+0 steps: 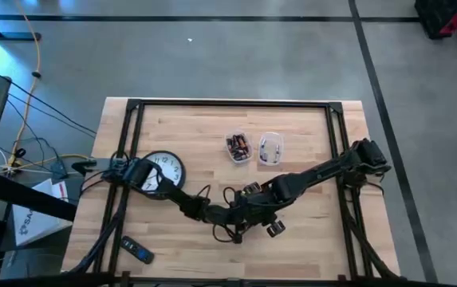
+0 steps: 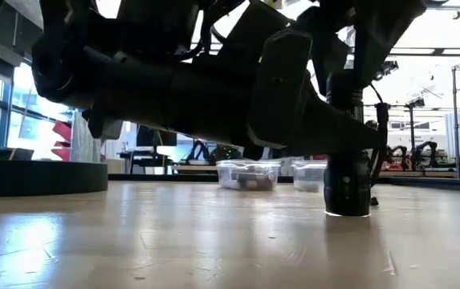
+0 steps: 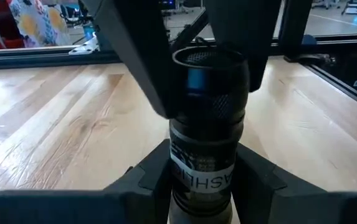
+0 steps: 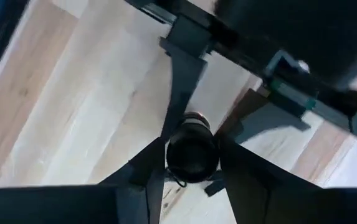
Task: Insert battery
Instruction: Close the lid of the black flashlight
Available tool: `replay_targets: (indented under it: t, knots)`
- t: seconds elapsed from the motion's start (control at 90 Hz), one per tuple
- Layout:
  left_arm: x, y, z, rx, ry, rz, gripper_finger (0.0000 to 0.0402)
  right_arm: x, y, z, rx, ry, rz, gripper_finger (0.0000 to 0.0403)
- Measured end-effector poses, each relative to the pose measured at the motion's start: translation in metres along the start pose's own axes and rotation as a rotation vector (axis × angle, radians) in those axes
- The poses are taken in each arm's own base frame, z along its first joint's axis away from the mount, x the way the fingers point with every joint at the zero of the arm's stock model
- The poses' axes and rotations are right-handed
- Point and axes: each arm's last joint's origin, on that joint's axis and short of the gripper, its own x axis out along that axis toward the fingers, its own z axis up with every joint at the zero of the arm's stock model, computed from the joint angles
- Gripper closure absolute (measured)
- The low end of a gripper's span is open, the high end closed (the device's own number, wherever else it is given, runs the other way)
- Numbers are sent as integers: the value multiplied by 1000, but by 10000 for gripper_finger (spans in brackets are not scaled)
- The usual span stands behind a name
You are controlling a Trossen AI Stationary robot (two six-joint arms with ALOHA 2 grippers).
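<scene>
Flashlight (image 3: pixel 206 124) stands near the wall clock (image 1: pixel 164 169), stiff, smooth, bottom-heavy; left gripper (image 3: pixel 204 180) clamps its lower barrel, right gripper (image 4: pixel 192 155) closes around its top.

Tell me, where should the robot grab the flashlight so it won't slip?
Around its straight labelled body, coming from the side. The flashlight stands upright and is round, so a sideways pinch on opposite sides fits. The left gripper holds it that way; the right gripper is at its top end.
</scene>
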Motion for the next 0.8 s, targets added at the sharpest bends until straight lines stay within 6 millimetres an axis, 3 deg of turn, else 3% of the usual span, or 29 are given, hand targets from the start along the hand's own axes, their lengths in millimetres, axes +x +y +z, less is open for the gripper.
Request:
replay_targets:
  t: [0.367,0.578,0.8]
  knots:
    - [0,1,0,-4,0,17,298,0,2,0,418,-4,-87,294]
    - [0,1,0,-10,0,29,298,0,2,-1,862,-27,-130,305]
    - [0,3,0,-8,1,47,298,1,5,-1,1356,-76,-145,289]
